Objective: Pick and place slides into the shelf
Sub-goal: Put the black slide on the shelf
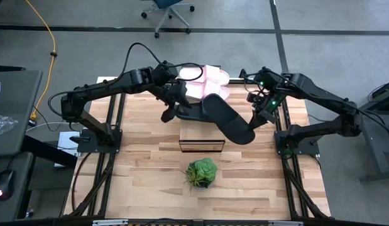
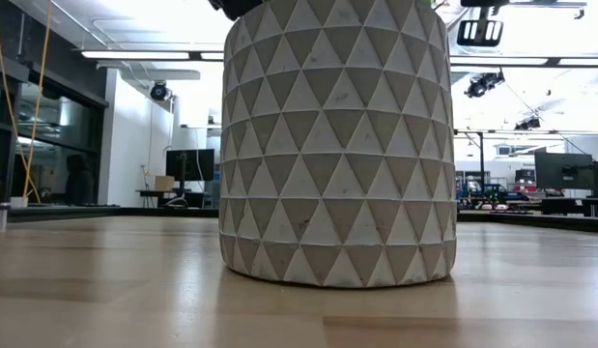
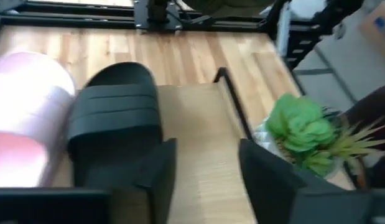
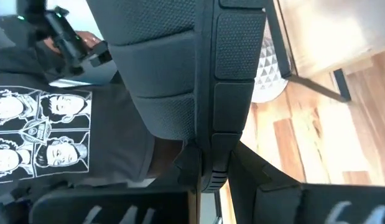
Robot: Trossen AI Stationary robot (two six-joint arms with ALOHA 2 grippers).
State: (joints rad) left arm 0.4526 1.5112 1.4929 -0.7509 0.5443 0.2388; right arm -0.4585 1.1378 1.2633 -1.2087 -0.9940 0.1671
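**One black slide on the shelf, its mate pinched in the air over the plank**

Clock directions read on the high view, with 12 at the table's far edge

Nearest, toward 6 o'clock, the green plant (image 1: 202,172) sits in a pale pot (image 2: 337,145) with a triangle pattern, just off the shelf's near end. Bare tabletop (image 1: 144,188) lies open on both sides of it, at 4 and at 8 o'clock.

The shelf (image 1: 200,130) runs from the centre toward 12 o'clock, a narrow light plank with a dark frame edge showing at its near end. That near stretch of plank is uncovered.

The right gripper (image 4: 211,171), coming in from 3 o'clock, pinches a black slide (image 1: 229,119) by its edge. The slide hangs tilted across the shelf's 3 o'clock side, its textured sole (image 4: 180,62) toward the wrist camera.

The left gripper (image 3: 204,162) reaches in from 10 o'clock with its fingers (image 3: 161,168) spread and nothing between them, over the plank. Just past them a second black slide (image 3: 114,124) lies flat on the shelf, with a ridged broad strap. It sits close beside a pale pink slide (image 3: 27,118).

At the far end, at 12 o'clock, the pink pair (image 1: 210,80) fills the plank right to its edge
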